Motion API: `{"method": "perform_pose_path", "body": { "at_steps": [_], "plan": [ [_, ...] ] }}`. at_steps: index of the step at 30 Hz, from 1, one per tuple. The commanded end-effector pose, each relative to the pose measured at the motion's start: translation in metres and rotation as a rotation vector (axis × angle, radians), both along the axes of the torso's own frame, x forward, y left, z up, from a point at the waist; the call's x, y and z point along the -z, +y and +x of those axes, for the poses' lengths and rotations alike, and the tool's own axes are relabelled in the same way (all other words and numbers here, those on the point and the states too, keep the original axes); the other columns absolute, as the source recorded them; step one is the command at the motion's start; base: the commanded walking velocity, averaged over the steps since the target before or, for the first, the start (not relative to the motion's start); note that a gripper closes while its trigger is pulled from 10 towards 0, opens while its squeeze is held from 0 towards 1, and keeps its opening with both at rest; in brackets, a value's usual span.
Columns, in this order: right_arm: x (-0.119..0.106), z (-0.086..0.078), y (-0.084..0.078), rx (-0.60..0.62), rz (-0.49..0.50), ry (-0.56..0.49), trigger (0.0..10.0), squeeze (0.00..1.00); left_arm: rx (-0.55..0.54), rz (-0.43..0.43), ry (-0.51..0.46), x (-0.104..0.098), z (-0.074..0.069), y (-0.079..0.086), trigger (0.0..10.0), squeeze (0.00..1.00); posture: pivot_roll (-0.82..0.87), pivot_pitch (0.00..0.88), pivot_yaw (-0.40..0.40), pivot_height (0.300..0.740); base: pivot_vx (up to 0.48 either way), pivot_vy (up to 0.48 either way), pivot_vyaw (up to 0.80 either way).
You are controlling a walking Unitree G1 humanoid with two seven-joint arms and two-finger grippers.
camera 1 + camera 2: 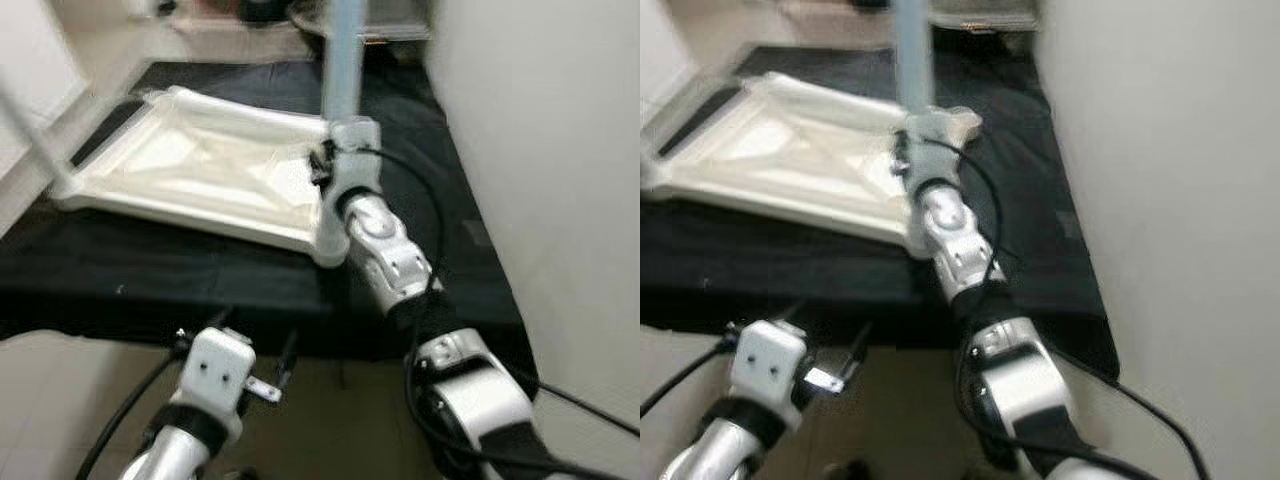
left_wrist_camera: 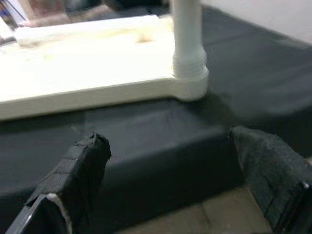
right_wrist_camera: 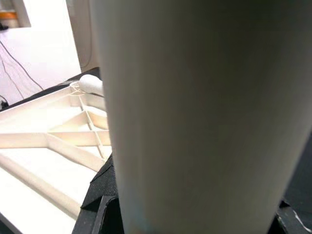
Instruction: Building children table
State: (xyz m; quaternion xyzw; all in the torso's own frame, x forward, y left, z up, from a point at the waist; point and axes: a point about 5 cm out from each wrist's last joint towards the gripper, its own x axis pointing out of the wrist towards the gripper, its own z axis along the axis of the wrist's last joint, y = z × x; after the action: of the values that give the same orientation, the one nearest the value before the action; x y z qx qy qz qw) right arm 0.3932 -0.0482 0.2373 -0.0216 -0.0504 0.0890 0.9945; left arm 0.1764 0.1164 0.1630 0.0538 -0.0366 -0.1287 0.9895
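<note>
On the black cloth (image 1: pixel 250 285) ahead of you lies the white tabletop (image 1: pixel 190 170), upside down with its ribbed underside facing up, near the wall (image 1: pixel 540 150) on your right. A white leg (image 1: pixel 343 60) stands upright in the near right corner socket of the tabletop. Your right gripper (image 3: pixel 190 214) is closed around that leg, black fingers (image 3: pixel 100 195) on either side of it, just above the socket. Your left gripper (image 2: pixel 170 175) hangs low in front of the cloth's near edge, its fingers (image 2: pixel 80 165) spread apart and holding nothing, pointing toward the corner where the leg sits.
</note>
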Motion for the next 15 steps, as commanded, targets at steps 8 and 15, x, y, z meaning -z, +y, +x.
{"method": "perform_pose_path", "body": {
  "at_steps": [8,15],
  "plan": [
    [0.062,-0.007,-0.005,0.355,0.064,0.241,10.0,0.00,0.013,-0.001,0.011,0.002,0.000,-0.002,10.0,0.00,0.03,0.207,-0.004,0.740,0.000,0.000,0.00],
    [0.056,-0.011,-0.009,0.598,0.175,0.219,10.0,0.00,0.012,0.000,0.005,0.002,0.002,-0.001,10.0,0.00,0.04,0.195,-0.001,0.740,0.000,0.000,0.00]
  ]
}}
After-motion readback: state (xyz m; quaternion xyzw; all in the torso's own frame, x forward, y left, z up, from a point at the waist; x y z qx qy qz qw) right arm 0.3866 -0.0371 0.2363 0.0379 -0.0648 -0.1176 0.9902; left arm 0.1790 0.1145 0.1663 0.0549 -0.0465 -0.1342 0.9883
